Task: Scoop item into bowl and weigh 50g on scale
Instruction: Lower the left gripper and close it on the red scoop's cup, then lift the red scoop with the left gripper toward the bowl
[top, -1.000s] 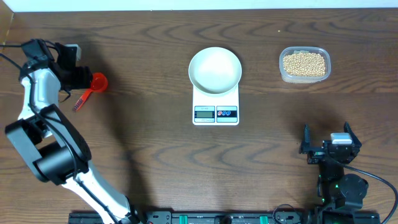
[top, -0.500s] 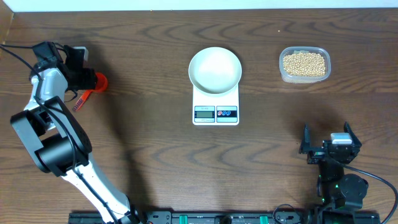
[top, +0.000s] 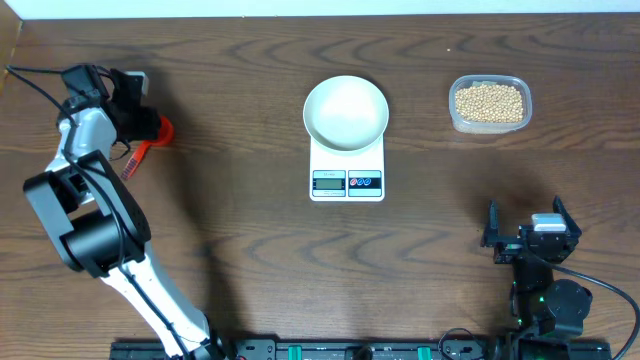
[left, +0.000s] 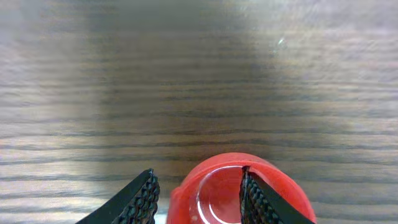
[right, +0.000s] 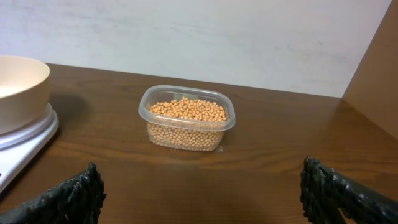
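bowl (top: 345, 112) on scale (top: 347, 183), ctr; beans (top: 489, 102) in tub (top: 451, 106) right; scoop (top: 160, 129) far left.

Robot lab bench: dark wood table (top: 220, 230), bare white wall (right: 217, 37), arm mounting rail (top: 330, 351).

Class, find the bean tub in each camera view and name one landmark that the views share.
Overhead: tub at upper right, right of the bowl.
Left wrist: not in it.
Right wrist: tub at centre, bowl at left edge.
Shared landmark: the bowl on the scale, left of the tub.
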